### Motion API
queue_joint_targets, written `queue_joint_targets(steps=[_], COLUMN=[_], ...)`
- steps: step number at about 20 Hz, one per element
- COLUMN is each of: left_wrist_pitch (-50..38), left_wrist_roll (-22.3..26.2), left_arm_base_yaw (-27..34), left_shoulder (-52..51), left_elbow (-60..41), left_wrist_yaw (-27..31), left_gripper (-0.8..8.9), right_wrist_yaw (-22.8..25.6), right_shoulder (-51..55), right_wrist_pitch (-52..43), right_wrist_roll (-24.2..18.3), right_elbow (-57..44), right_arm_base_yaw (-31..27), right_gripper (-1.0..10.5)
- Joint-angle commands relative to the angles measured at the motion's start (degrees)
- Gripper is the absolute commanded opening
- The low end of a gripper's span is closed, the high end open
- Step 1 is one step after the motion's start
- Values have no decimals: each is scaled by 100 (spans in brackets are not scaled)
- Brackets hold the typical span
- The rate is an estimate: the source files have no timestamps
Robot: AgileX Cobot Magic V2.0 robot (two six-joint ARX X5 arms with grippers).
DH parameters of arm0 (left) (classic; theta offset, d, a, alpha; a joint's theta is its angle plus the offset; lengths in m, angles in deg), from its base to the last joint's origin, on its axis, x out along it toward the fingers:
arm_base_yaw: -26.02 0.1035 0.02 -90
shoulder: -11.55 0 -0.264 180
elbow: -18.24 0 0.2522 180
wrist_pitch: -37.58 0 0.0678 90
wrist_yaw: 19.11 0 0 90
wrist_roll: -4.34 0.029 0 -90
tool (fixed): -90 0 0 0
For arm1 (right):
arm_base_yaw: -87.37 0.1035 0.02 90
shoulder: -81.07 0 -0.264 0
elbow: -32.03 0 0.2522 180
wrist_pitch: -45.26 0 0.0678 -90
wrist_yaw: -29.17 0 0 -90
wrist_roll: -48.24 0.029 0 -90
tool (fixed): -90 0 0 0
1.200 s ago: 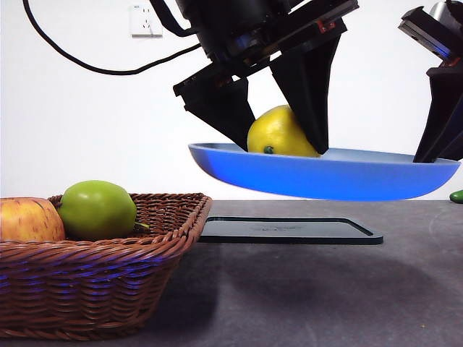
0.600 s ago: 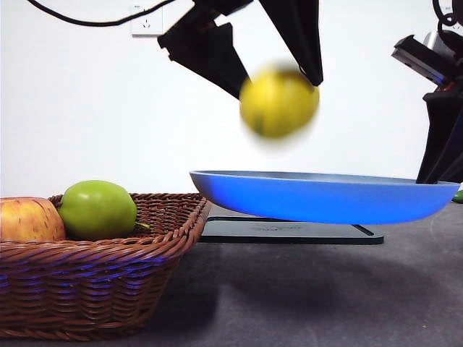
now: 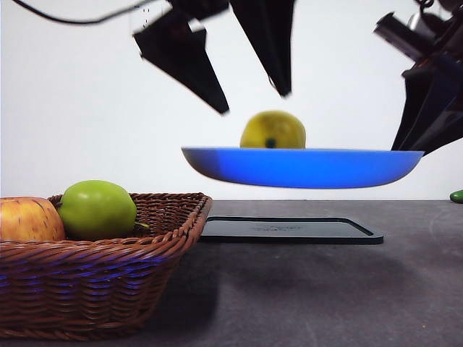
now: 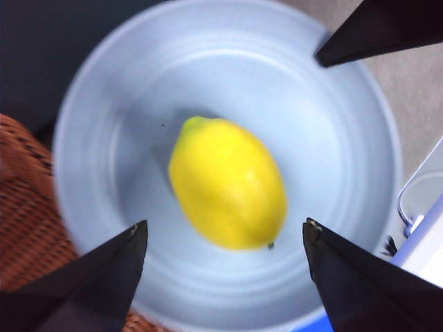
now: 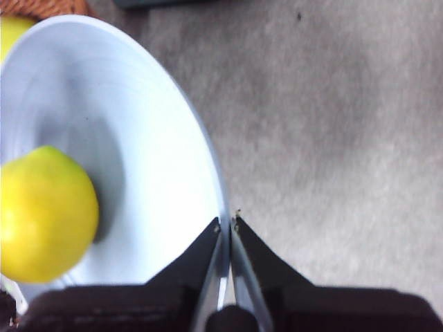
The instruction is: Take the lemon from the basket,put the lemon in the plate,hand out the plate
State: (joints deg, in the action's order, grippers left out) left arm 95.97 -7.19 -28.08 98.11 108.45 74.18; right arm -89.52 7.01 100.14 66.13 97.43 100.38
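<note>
Overhead, left hand [image 3: 249,101] wide above lemon [image 3: 273,131] in plate [image 3: 304,168], right hand [image 5: 226,225] clamping its rim, over grey table [image 3: 325,289], white wall behind.

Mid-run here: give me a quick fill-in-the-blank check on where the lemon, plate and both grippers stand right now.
1. The lemon lies in the ____.
2. The right gripper is shut on the plate's ____.
3. The left gripper hangs above the lemon with its jaws ____.
4. The green apple sits in the ____.

Missing words: plate; rim; open; basket
</note>
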Motion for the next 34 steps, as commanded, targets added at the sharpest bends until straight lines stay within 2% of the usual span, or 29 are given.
queue_joint_targets(steps=[1, 10, 18, 22, 27, 34], left_wrist_pitch=[146, 647, 1054, 1064, 1082, 1119], left_wrist_roll=[109, 109, 105, 105, 103, 103], left_arm_base_yaw=[-17, 20, 17, 20, 20, 20], left_shoulder=[-376, -2245, -2973, -2970, -2970, -2970], left_elbow=[92, 92, 92, 92, 92, 92], left_wrist_yaw=[144, 737, 1646, 1644, 1685, 1768], left_gripper=[389, 389, 389, 389, 388, 388], right_wrist_yaw=[-131, -98, 35, 216, 216, 203], right_shoulder=[-483, -2457, -3947, -4492, -4809, -4760], right_wrist_pitch=[-33, -297, -907, -1283, -1191, -1226], right_wrist_roll=[-149, -339, -326, -94, -85, -127], right_elbow=[308, 2094, 3484, 3703, 3703, 3705], right_arm_base_yaw=[-26, -485, -664, -667, -708, -737], right_gripper=[3, 3, 3, 3, 6, 175])
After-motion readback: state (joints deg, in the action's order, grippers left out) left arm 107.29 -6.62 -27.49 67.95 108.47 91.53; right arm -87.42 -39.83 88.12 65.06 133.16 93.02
